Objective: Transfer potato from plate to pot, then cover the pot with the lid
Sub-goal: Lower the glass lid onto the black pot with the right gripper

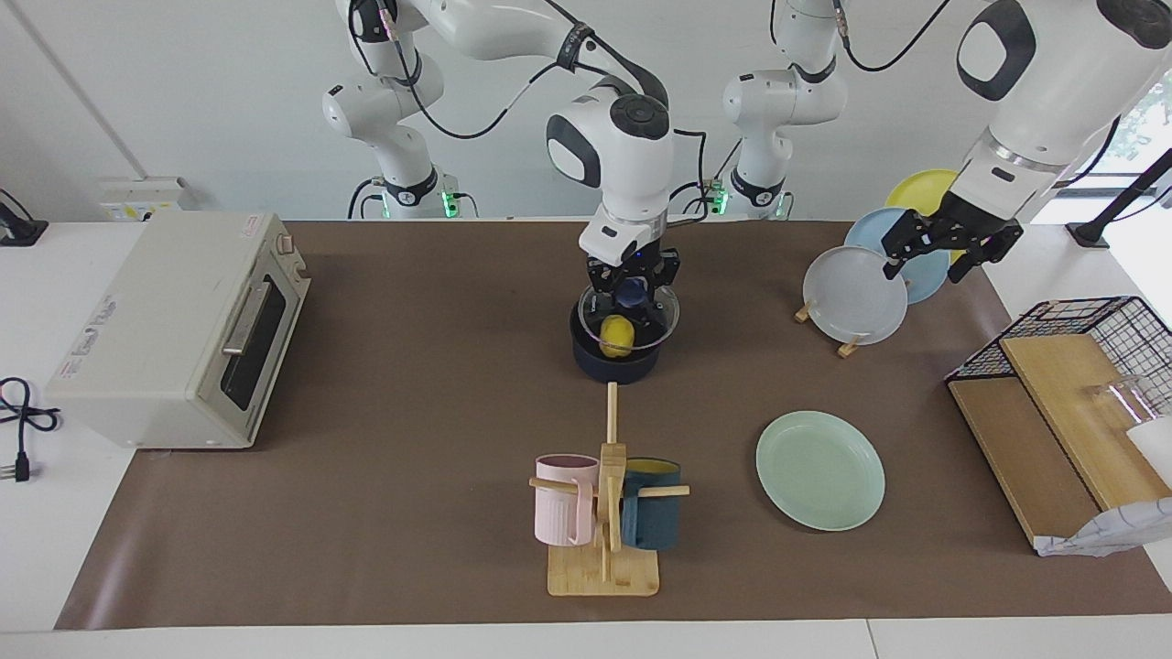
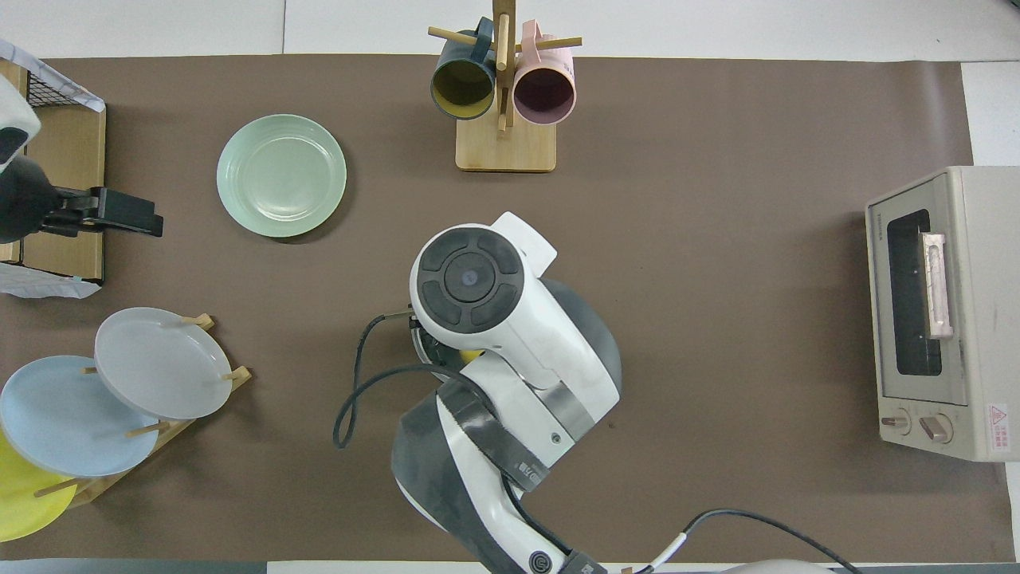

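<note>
Right claw [image 1: 632, 295]: pinching the lid [image 1: 661, 316] knob, directly over the pot [image 1: 615, 361].
Lid: just above the pot's rim.
Potato [image 1: 616, 336]: inside the pot, under the lid.
Left claw [image 1: 952, 240]: spread, raised near the plate rack [image 1: 851, 343].
Plate [image 1: 819, 469]: bare.

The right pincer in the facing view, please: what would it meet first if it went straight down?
The right pincer, shut on the blue knob of the clear glass lid, points down into the dark navy saucepan; the lid would probably meet the pot's rim first, above the yellow potato.
</note>
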Robot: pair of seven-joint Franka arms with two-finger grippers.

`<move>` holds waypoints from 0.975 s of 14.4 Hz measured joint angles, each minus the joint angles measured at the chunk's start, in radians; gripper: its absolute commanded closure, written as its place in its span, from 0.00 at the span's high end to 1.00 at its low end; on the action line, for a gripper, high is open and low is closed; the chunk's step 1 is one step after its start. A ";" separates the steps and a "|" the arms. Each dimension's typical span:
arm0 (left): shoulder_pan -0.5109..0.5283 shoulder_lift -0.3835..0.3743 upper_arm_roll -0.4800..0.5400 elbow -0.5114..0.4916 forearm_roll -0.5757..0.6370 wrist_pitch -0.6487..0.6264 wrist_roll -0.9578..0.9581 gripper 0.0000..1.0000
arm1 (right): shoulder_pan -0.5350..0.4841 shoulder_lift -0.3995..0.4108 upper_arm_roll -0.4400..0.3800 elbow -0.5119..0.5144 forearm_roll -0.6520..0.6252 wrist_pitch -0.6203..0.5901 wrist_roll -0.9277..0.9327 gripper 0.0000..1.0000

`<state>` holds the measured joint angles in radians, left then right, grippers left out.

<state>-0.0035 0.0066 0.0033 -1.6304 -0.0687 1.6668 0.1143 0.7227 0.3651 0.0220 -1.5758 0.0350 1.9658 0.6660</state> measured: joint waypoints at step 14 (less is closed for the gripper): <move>-0.003 -0.058 -0.014 0.040 0.048 -0.141 0.008 1.00 | -0.011 0.012 -0.011 -0.028 -0.001 -0.005 -0.003 0.00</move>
<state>-0.0067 -0.0516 -0.0109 -1.5907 -0.0208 1.5257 0.1221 0.7115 0.3774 0.0114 -1.6038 0.0341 1.9611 0.6626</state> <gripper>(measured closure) 0.000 0.388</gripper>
